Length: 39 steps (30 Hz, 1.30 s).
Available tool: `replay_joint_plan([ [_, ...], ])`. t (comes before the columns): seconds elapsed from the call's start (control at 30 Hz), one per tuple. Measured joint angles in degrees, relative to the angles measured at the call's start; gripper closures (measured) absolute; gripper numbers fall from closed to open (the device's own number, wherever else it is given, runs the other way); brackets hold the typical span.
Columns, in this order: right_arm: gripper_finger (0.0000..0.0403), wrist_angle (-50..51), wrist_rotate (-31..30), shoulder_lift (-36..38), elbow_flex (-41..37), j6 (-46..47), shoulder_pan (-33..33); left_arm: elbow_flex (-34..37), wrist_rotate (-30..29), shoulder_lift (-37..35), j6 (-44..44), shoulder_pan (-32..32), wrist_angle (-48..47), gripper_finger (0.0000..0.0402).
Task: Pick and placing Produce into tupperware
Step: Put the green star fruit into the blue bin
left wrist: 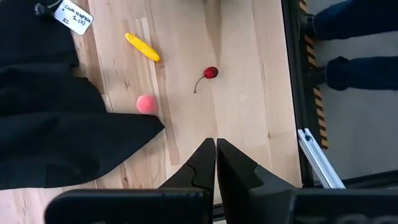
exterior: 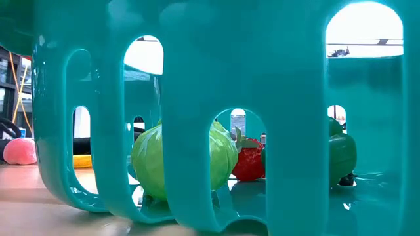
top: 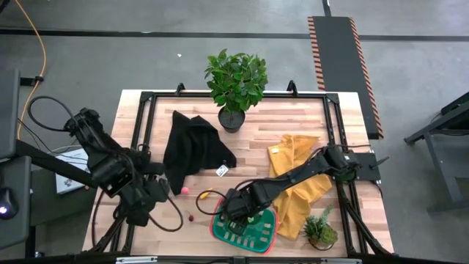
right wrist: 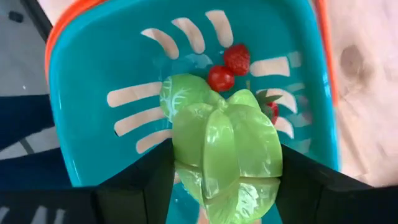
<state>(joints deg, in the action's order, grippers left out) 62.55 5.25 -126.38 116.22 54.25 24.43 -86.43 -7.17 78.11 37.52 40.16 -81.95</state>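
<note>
1. High view: right gripper [top: 238, 213] is over the tupperware [top: 268, 238], which sits at the table's [top: 293, 125] near edge, just beside a yellow cloth [top: 300, 187] and a small potted plant [top: 320, 231]. Left gripper [top: 143, 213] waits near the table's left side, beside a black cloth [top: 192, 147]. A pink ball [top: 184, 190], a yellow piece [top: 206, 194] and a cherry [top: 190, 217] lie on bare wood between the two arms. A larger potted plant [top: 236, 81] stands at the far edge
2. Low view: slotted teal wall of the container [exterior: 197, 78] fills the frame; through the slots, a lime-green cabbage [exterior: 149, 164], a red strawberry [exterior: 249, 160] and a dark green piece [exterior: 342, 154] rest inside
3. Left wrist view: fingers [left wrist: 202, 163] pressed together, holding nothing. The white tag [left wrist: 74, 16] on the black cloth carries handwriting too small to read
4. Right wrist view: jaws spread wide and clamped on a lime-green ribbed piece [right wrist: 227, 146], held directly above the container base, with the cabbage and red bits [right wrist: 229, 67] below it
</note>
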Motion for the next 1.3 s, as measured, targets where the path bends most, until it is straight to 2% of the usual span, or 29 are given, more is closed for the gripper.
replay_joint_plan([
  [0.33,0.0198,0.0,1.1,-1.1,0.0,5.9,0.4,0.0,-4.6,0.0,3.8,4.9,0.0,0.0396],
  [0.67,0.0198,0.2,1.5,-1.1,0.0,10.2,1.1,0.0,-6.1,0.0,4.9,5.0,0.0,0.0396],
  [1.07,0.0197,-0.7,1.7,-1.1,0.0,11.3,1.5,0.0,-7.2,0.0,4.7,4.9,0.5,0.0396],
  [1.3,0.0154,-1.1,2.0,-1.1,0.0,11.4,1.5,0.0,-7.2,0.0,4.5,4.9,0.4,0.0396],
])
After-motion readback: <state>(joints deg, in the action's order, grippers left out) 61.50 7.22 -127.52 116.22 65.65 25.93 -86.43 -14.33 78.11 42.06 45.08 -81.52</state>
